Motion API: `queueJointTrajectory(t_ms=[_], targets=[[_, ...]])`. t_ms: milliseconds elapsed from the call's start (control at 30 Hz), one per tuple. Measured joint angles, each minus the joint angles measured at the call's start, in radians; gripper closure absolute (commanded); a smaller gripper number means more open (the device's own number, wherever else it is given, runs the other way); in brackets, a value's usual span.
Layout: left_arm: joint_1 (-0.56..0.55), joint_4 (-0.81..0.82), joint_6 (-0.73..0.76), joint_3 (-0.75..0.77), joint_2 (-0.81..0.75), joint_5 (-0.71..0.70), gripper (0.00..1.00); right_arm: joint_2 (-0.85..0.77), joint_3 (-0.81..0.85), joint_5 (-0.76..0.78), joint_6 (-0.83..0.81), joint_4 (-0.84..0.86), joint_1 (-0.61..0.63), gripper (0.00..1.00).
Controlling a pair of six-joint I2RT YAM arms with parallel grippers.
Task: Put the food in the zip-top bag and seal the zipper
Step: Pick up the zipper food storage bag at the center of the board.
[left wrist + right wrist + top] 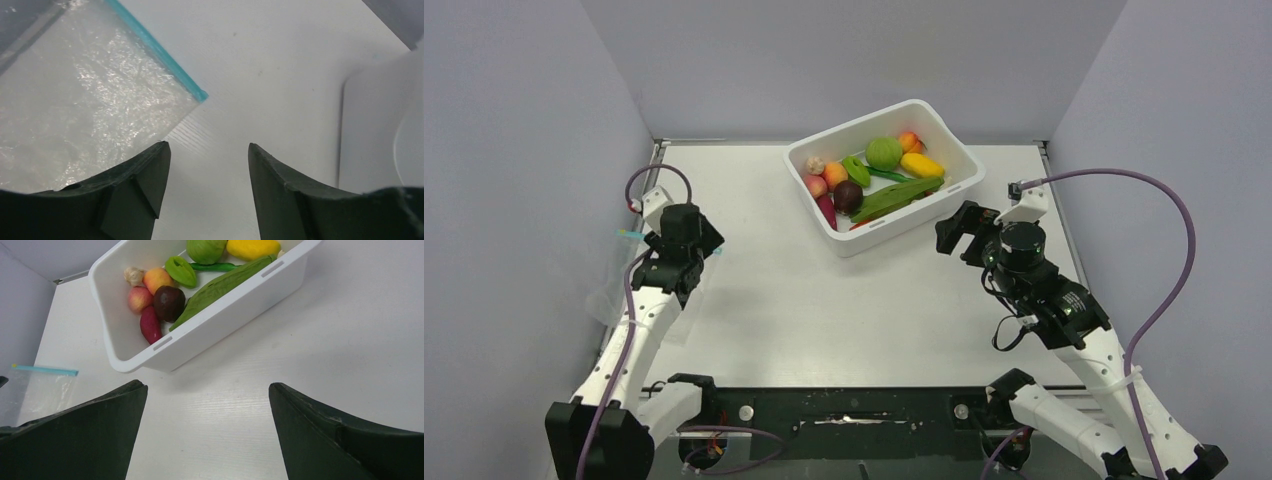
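The food [883,152] lies in a white tub [958,150]: a green ball, peaches [157,279], a dark purple fruit [169,302], a pale garlic bulb [134,275], a long green pod [225,286] and a yellow piece. The zip-top bag [75,110] lies flat on the table at the far left, its blue zipper [155,50] towards the back wall. My left gripper [209,147] hovers open over the bag's corner, its left fingertip [155,165] over the plastic, nothing between its fingers. In front of the tub my right gripper [207,386] stands wide open and holds nothing.
Grey walls close in the white table [824,300] on the left, right and back. The tub's near wall [215,325] stands just ahead of the right fingers. The tub [380,135] also shows to the right of the left fingers. Purple cables loop off both wrists.
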Motion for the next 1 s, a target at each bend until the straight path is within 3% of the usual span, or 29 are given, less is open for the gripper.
queueJointTrajectory(t_ms=[233,433,767,1000], targets=[[0.153,0.029,-0.111,0.09,0.251,-0.055,0.47,-0.091,-0.048,-0.072,-0.026,0.04,0.0,0.02],[0.169,0.069,-0.12,0.21,0.504,-0.092,0.31,-0.13,-0.048,-0.087,-0.033,0.054,0.0,0.02],[0.187,0.014,-0.167,0.438,0.772,-0.185,0.32,-0.131,-0.053,-0.093,-0.037,0.008,0.0,0.01],[0.188,-0.013,-0.184,0.447,0.847,-0.198,0.36,-0.19,-0.068,-0.088,-0.045,0.003,0.0,0.01]])
